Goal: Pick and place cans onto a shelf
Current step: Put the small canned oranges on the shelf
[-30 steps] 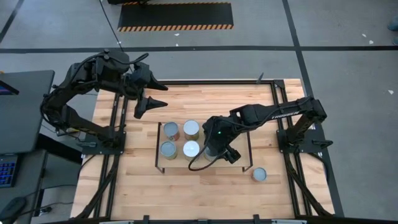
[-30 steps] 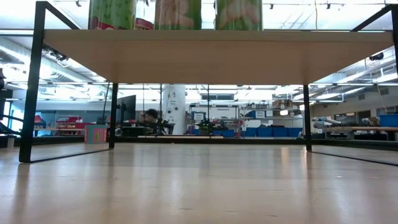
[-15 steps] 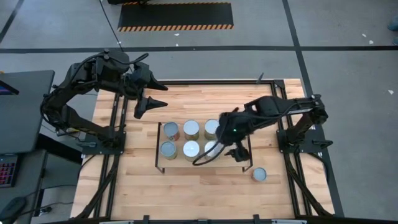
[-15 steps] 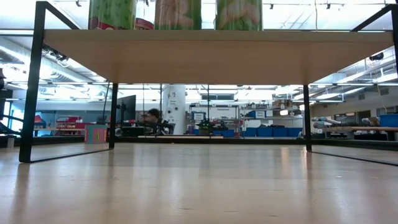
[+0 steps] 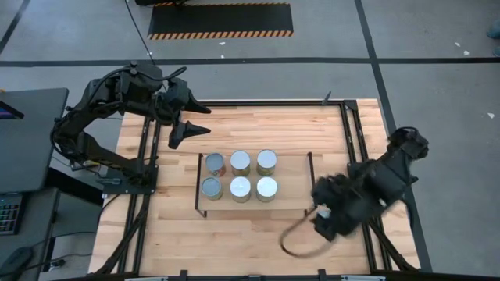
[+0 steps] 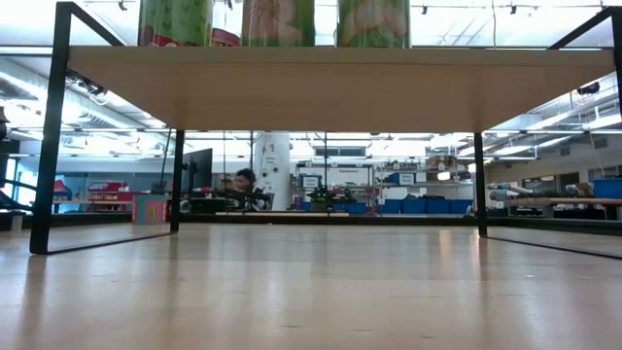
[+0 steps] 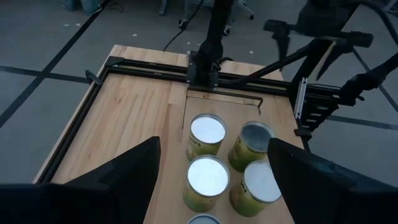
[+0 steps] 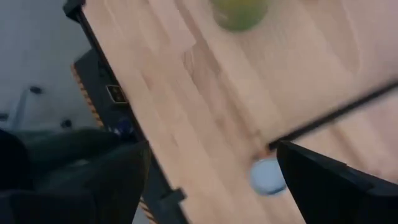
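Observation:
Six cans stand upright in two rows on the shelf, the rightmost pair being the far can and the near can. The low view shows the shelf board from below, with parts of four cans showing on it. My right gripper is open and empty over the table's near right, off the shelf. Its wrist view shows a blurred greenish can on the wood. My left gripper is open and empty, above the table's far left. Its wrist view looks down on the cans.
The shelf's black frame ends stand on the table. A small pale round thing lies beside the end of a black bar. The table's black rails run along its sides. Bare wood lies in front of the shelf.
My right gripper has swung quickly away from the shelf's right end toward the table's near right edge. This has uncovered the two rightmost cans standing on the shelf. The arm now covers the loose can that stood on the table beside the shelf's right foot.

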Controlling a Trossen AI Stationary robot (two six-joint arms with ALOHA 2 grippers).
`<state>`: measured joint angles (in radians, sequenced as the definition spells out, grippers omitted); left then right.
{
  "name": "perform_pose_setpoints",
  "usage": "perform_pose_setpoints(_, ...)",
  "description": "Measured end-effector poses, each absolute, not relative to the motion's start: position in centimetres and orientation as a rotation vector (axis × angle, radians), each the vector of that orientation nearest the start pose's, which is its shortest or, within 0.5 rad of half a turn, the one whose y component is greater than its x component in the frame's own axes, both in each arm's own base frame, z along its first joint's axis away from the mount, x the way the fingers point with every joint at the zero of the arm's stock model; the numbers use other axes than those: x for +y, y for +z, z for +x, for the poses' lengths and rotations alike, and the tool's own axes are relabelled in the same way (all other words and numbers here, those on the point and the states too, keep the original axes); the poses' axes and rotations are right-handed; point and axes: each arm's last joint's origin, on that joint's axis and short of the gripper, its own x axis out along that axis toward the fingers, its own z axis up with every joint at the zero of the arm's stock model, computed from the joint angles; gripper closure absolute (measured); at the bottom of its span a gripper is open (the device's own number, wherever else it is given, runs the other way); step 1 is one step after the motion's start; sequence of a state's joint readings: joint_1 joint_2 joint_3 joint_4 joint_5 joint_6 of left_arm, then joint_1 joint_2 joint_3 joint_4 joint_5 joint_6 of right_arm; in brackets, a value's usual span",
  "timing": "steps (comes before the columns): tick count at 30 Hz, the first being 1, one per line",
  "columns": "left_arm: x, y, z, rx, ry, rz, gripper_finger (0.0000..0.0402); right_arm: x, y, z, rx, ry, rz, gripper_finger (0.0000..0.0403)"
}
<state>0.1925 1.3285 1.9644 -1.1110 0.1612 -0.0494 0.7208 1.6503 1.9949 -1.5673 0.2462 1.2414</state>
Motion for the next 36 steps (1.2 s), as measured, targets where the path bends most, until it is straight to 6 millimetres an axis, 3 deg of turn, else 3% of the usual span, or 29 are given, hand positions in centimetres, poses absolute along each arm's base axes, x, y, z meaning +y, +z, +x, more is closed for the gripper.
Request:
perform_pose_setpoints(3, 3.4, 51.0, 20.1, 0.467, 0.042, -0.132, 0.0099, 20.7, 40.3, 19.8, 1.135, -0.35, 0.579, 0.0035)
perform_pose_setpoints(6, 3.4, 51.0, 20.1, 0.467, 0.042, -0.132, 0.0099, 22.8, 37.8, 17.7, 1.187, -0.407, 0.548, 0.0018)
perform_pose_setpoints(10, 3.4, 51.0, 20.1, 0.467, 0.042, -0.132, 0.0099, 24.0, 33.3, 16.0, 1.258, -0.508, 0.467, 0.0006)
perform_pose_setpoints(14, 3.4, 51.0, 20.1, 0.467, 0.042, -0.132, 0.0099, 24.7, 29.0, 15.5, 1.23, -0.479, 0.504, 0.001)
perform_pose_setpoints(19, 3.5, 51.2, 20.2, 0.439, 0.041, -0.127, 0.0099, 23.4, 24.8, 15.0, 1.248, -0.447, 0.596, 0.0008)
perform_pose_setpoints(24, 3.5, 52.1, 20.6, 0.344, 0.039, -0.111, 0.0099, 20.6, 23.0, 14.6, 1.318, -0.502, 0.526, 0.0004)
perform_pose_setpoints(29, 3.6, 52.7, 20.8, 0.27, 0.038, -0.105, 0.0099, 19.2, 21.3, 15.7, 1.379, -0.42, 0.49, 0.0003)
perform_pose_setpoints(36, 3.6, 53.0, 20.9, 0.232, 0.08, -0.452, 0.0099, 17.8, 19.7, 16.6, 1.376, -0.453, 0.494, 0.0003)
